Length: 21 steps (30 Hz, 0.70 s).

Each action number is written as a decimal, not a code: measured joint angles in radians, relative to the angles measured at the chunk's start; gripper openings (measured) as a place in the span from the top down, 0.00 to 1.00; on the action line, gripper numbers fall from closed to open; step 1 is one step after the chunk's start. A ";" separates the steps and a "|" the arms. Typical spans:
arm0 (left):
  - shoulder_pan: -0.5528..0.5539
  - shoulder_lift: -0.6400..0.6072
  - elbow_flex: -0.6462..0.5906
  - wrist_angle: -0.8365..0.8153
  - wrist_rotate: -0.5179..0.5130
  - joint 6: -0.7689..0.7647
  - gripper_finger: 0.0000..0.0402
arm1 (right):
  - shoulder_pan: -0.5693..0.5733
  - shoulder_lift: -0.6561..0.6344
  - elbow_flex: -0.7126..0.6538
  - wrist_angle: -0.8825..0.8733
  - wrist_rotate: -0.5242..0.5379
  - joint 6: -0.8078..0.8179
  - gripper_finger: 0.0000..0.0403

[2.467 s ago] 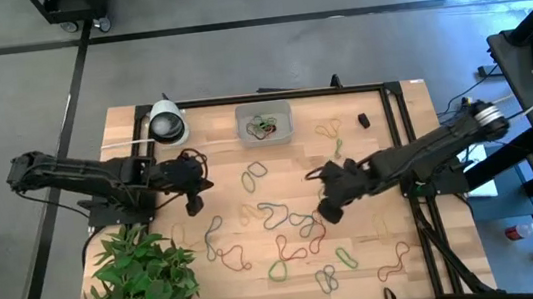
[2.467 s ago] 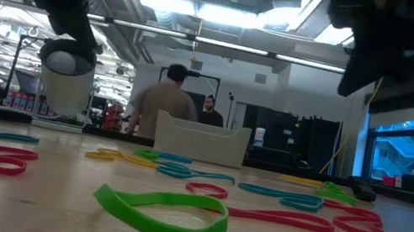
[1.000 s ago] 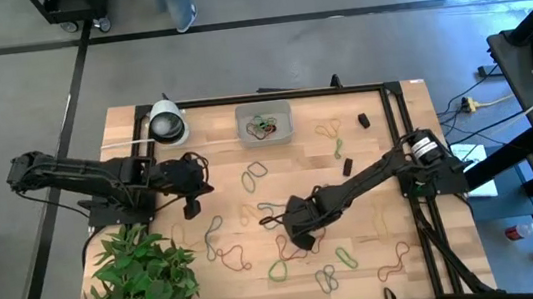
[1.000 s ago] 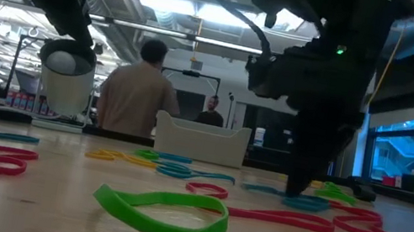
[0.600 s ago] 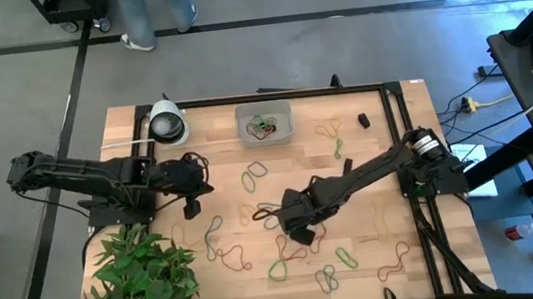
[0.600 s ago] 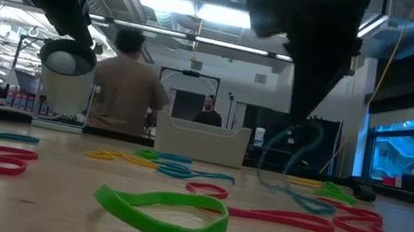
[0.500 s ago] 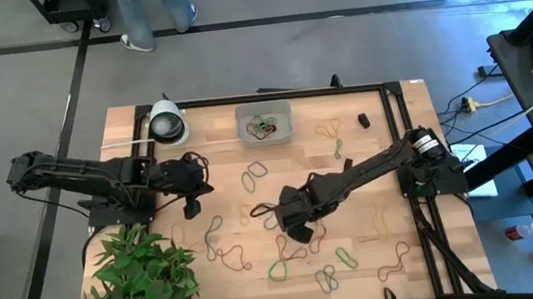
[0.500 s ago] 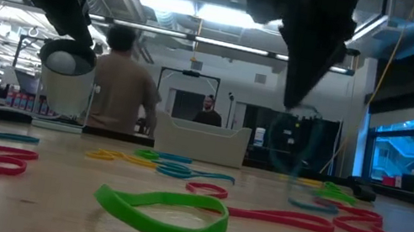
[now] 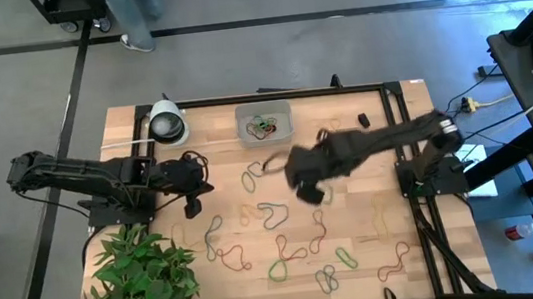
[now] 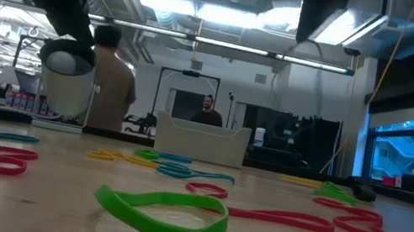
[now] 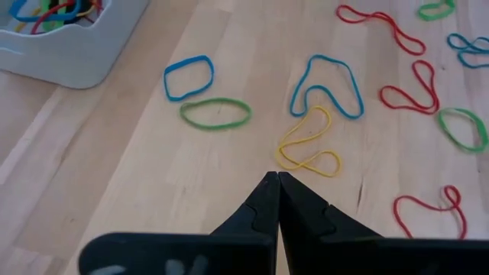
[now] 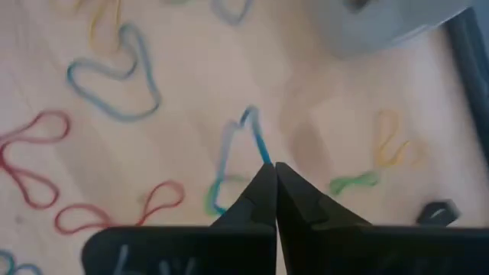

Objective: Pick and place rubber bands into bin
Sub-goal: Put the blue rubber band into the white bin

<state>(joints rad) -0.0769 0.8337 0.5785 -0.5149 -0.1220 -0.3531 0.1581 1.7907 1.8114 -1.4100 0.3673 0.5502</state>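
Many rubber bands (image 9: 276,231) in blue, red, green and yellow lie flat on the wooden table; the left wrist view shows a yellow one (image 11: 306,145) and a blue one (image 11: 328,85) close by. The bin (image 9: 263,123) stands at the table's far middle with a few bands inside. My right gripper (image 12: 269,169) is raised over the table just near of the bin (image 12: 390,23), shut on a blue rubber band (image 12: 243,145). My left gripper (image 11: 273,179) is shut and holds nothing, above the table's left part (image 9: 192,204). My right gripper pinches the blue rubber band at one spot of its loop (image 12: 262,155) between its two fingertips, which slant down from above. The rest of the loop hangs slack below the fingers, lifted clear of the table.
A white-and-black lamp (image 9: 166,124) stands at the far left, a green plant (image 9: 140,280) at the near left corner, and a small black object (image 9: 362,118) at the far right. A black frame rail (image 9: 400,124) borders the table. People stand in the room beyond (image 10: 112,74).
My right gripper has risen from the middle of the table and gone toward the far edge and the bin, turning as it went. The blue rubber band has come up with it, first trailing on the wood, now hanging clear. A person has walked past behind the table.
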 joint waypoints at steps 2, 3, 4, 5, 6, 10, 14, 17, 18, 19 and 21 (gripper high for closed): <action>0.000 0.000 0.000 0.000 -0.012 0.000 1.00 | -0.055 -0.041 0.000 0.015 0.008 -0.056 1.00; 0.000 0.000 0.000 0.000 -0.016 0.000 1.00 | -0.088 -0.057 0.000 0.027 0.010 -0.084 1.00; 0.000 0.000 0.000 -0.001 -0.019 0.000 1.00 | -0.120 -0.072 0.000 0.047 0.010 -0.115 1.00; 0.000 0.000 0.000 -0.001 -0.027 0.000 1.00 | -0.155 -0.083 0.000 0.072 0.009 -0.148 1.00; 0.000 0.000 0.000 -0.002 -0.039 0.000 1.00 | -0.192 -0.090 0.000 0.099 0.009 -0.181 1.00; 0.000 0.000 0.000 -0.001 -0.101 -0.003 1.00 | -0.318 -0.092 0.000 0.235 -0.030 -0.353 1.00; 0.000 0.000 0.000 0.000 -0.165 -0.003 1.00 | -0.413 -0.055 0.000 0.377 -0.099 -0.484 1.00; 0.000 0.000 0.000 0.005 -0.187 -0.010 1.00 | -0.465 -0.009 0.000 0.435 -0.119 -0.539 1.00; 0.000 0.000 0.000 0.008 -0.194 -0.020 1.00 | -0.481 0.006 0.000 0.448 -0.123 -0.557 1.00; 0.000 0.000 0.000 0.010 -0.202 -0.029 1.00 | -0.495 0.026 -0.001 0.464 -0.136 -0.577 1.00; 0.000 0.000 0.000 0.011 -0.212 -0.053 1.00 | -0.520 0.066 0.000 0.490 -0.156 -0.597 1.00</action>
<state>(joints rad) -0.0769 0.8337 0.5785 -0.5041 -0.3338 -0.4056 -0.3620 1.8564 1.8111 -0.9202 0.2108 -0.0466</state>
